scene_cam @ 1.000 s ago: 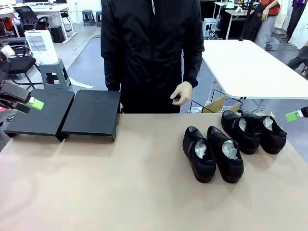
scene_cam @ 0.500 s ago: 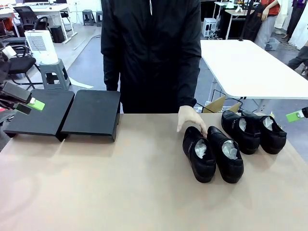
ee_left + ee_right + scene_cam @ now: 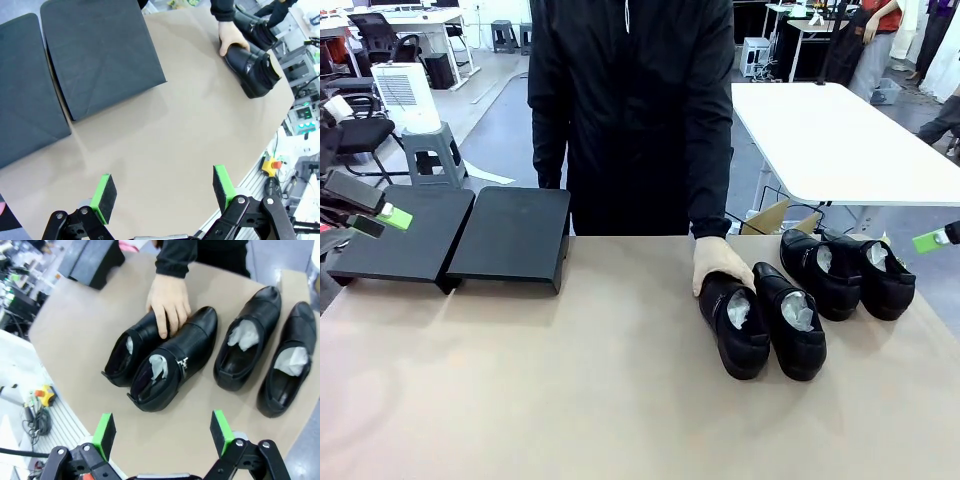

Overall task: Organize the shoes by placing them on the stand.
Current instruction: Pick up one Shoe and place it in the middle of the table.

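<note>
From the front we see four shoes lying in two pairs on the right side of the smooth tan table. They are black and shiny with rounded toes, and each has crumpled white paper inside. A person's hand rests on the toe of the leftmost shoe. The stand sits at the table's far left, well apart from the shoes; it is two flat, dull black slabs set edge to edge. The left gripper hangs by the left slab, and a green pad of the right gripper peeks in at the right edge. From the left wrist we look down on the stand's dull tops with faint lines, and this gripper's green pads are spread wide over bare table, holding nothing. From the right wrist the shoes lie below, toes pointing away, leather bright with glints, and the hand lies on the leftmost shoe with fingers reaching between it and the next. Here too the green pads are spread wide, holding nothing.
</note>
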Tool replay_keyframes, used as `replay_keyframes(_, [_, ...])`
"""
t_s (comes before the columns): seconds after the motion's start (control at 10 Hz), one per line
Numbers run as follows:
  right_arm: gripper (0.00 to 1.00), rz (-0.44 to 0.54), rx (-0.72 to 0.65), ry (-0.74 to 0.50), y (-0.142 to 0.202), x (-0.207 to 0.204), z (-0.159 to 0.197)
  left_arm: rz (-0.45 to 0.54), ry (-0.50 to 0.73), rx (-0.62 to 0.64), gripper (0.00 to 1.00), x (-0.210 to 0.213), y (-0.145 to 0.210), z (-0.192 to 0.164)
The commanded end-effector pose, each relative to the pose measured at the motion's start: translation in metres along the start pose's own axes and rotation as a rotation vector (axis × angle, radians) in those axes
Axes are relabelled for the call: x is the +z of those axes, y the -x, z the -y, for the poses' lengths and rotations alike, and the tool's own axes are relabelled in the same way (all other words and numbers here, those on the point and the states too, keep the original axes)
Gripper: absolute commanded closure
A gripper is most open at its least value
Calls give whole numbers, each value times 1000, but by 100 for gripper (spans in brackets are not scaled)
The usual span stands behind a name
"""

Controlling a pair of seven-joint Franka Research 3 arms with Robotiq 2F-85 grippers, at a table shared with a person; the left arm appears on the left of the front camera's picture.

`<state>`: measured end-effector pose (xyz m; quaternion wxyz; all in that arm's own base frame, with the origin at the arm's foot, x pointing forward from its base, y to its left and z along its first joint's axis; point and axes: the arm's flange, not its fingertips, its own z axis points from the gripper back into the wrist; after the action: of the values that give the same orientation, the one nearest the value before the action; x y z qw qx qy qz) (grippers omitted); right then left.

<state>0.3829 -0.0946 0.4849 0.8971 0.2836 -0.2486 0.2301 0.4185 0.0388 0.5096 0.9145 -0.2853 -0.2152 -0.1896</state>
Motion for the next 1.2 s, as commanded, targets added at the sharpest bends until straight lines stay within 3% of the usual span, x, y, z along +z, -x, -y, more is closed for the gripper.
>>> replay_keyframes(0.0, [0, -3, -3, 105, -29, 5, -3, 1, 11, -10, 0, 1, 0, -1])
replay_keyframes(0.2, [0, 4, -13, 267, -65, 8, -8, 1, 11, -10, 0, 1, 0, -1])
replay_keyframes(0.5, [0, -39, -7, 413, -112, -30, -13, 1, 11, -10, 0, 1, 0, -1])
replay_keyframes(0.7, [0, -106, 8, 445, -124, -54, -11, 1, 11, -10, 0, 1, 0, -1])
replay_keyframes(0.8, [0, -26, 23, 386, -109, -33, -14, 1, 11, -10, 0, 1, 0, -1])
replay_keyframes(1.1, [0, -26, 23, 386, -109, -33, -14, 1, 11, -10, 0, 1, 0, -1])
